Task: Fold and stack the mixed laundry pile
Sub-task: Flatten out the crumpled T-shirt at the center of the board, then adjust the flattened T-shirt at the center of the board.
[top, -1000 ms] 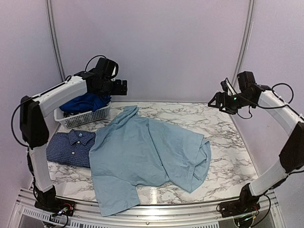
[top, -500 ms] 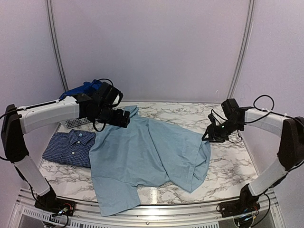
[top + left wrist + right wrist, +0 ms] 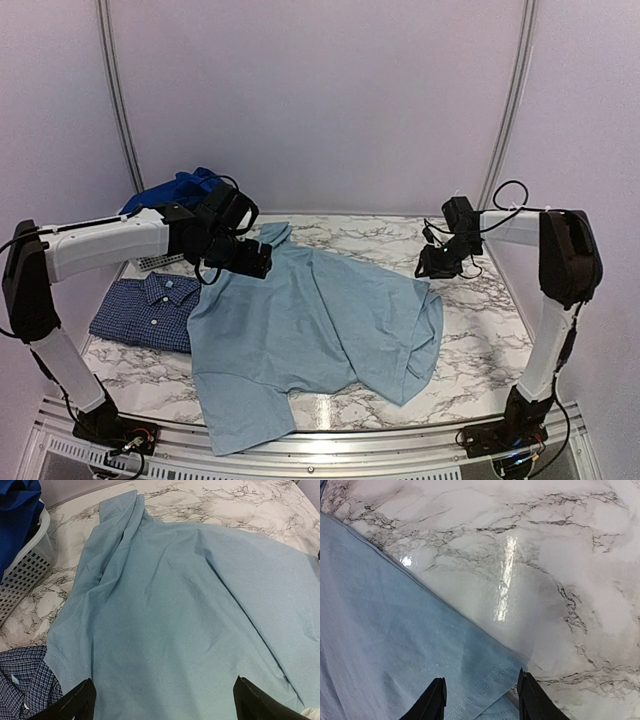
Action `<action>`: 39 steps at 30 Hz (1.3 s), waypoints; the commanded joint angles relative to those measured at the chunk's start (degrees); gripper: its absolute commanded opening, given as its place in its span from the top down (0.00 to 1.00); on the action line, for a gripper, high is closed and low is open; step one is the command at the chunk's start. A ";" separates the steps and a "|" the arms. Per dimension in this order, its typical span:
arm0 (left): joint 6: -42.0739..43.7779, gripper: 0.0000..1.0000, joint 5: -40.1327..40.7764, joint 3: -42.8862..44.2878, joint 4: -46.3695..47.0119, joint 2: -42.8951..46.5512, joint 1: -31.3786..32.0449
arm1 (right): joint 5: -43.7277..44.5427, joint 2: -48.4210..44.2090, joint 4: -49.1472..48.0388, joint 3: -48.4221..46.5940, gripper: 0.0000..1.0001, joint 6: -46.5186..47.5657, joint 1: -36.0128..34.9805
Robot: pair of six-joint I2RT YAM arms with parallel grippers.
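A pale blue T-shirt (image 3: pixel 310 330) lies spread and partly folded over on the marble table (image 3: pixel 470 330); it fills the left wrist view (image 3: pixel 185 610), and its hemmed corner shows in the right wrist view (image 3: pixel 395 650). A navy small-check shirt (image 3: pixel 145 310) lies folded at the left, its edge in the left wrist view (image 3: pixel 22 685). Royal blue clothes (image 3: pixel 180 190) sit in the basket. My left gripper (image 3: pixel 250 258) is open, well above the T-shirt's upper left part (image 3: pixel 160 702). My right gripper (image 3: pixel 432 266) is closing, its fingers straddling the T-shirt's right corner (image 3: pixel 481 700).
A white slatted basket (image 3: pixel 150 260) stands at the back left, seen also in the left wrist view (image 3: pixel 25 575). Bare marble (image 3: pixel 545 570) lies right of the T-shirt. Purple walls enclose the table on three sides.
Both arms have come down from raised positions. The left gripper moved from above the basket to the T-shirt's upper left. The right gripper dropped and moved left to the T-shirt's right corner.
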State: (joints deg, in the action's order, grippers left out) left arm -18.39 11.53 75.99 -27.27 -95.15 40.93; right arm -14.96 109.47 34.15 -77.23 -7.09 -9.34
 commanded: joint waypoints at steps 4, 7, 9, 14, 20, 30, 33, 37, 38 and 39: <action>2.10 0.01 0.68 1.73 -0.68 -1.85 0.04 | 3.76 2.90 2.12 -2.37 0.55 3.47 -0.66; 2.59 0.01 0.67 2.07 -0.86 -2.81 0.03 | 5.44 4.22 2.70 -2.38 0.62 4.45 -1.19; 2.96 0.01 0.85 2.17 -0.94 -3.47 -0.04 | 5.64 4.64 3.12 -2.60 0.78 4.76 -1.19; 3.35 0.01 1.38 2.13 -1.33 -4.82 -0.51 | 7.42 3.85 4.90 -5.01 1.00 5.75 -1.21; 3.79 0.01 1.21 2.04 -1.42 -5.26 -1.45 | 11.00 2.74 6.90 -11.64 1.00 6.37 1.27; 5.21 0.01 0.61 1.37 -1.65 -5.47 -2.86 | 14.42 5.35 6.32 -21.43 1.00 5.37 6.91; 5.30 0.01 0.18 1.08 -1.66 -5.57 -3.04 | 20.23 8.72 3.96 -28.16 1.00 5.23 8.64; 5.37 0.01 -0.53 0.97 -1.71 -5.50 -3.22 | 24.63 18.17 4.06 -41.40 0.87 5.96 8.73; 5.32 0.01 -0.83 1.01 -1.80 -5.29 -3.22 | 24.43 22.12 8.43 -48.56 0.71 6.03 8.72; 5.35 0.01 -1.14 0.94 -1.94 -4.91 -3.22 | 24.19 25.73 14.75 -55.63 0.62 5.45 8.73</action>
State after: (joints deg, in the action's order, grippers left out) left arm -13.82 11.62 76.88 -27.53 -99.74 38.00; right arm 4.78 124.77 40.29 -115.50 -1.45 -0.95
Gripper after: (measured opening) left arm 0.988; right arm 0.177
